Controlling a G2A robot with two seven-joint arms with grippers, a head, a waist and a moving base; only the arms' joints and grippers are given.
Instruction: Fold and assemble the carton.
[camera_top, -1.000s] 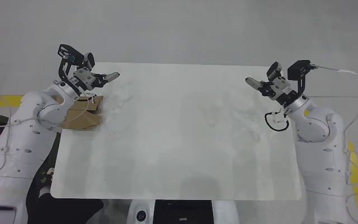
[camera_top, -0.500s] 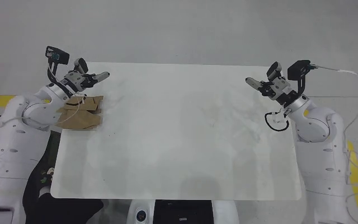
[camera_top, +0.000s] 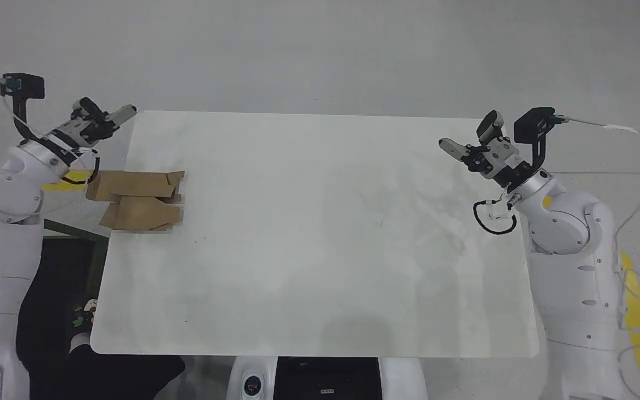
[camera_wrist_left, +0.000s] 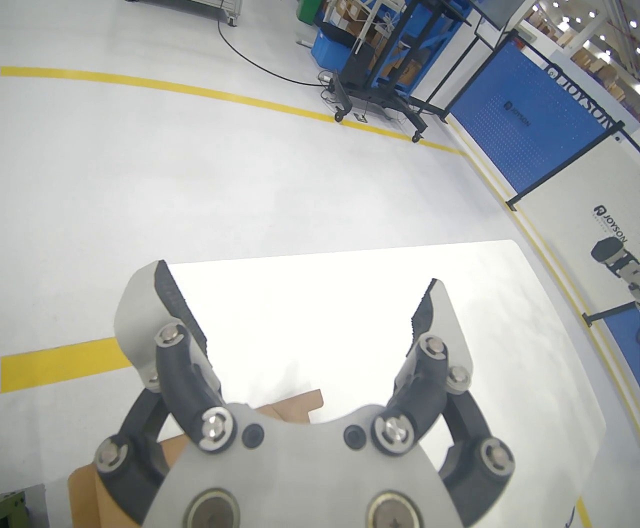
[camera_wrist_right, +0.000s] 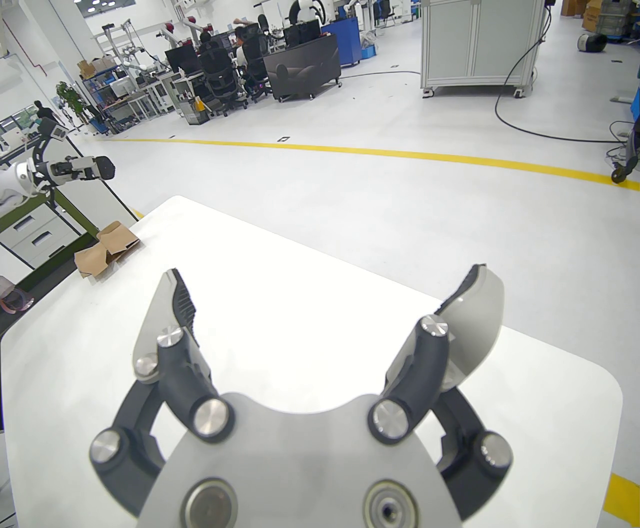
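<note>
Carton (camera_top: 135, 200) brown; table (camera_top: 320, 260) plain wht.

The left gripper (camera_top: 123, 112) is withdrawn from the carton (camera_top: 135, 199). One second earlier, the left arm lies across the carton and hides the carton's left part, and the gripper hovers just beyond the carton's far right corner. Half a second earlier, the arm covers only the carton's far left edge, and the gripper is level with the carton's right end, farther back. Now the gripper sits beyond the carton's far left corner and well apart from it. The arm is to the left of the carton and no longer crosses it. The full upper face of the carton is now uncovered.
</note>
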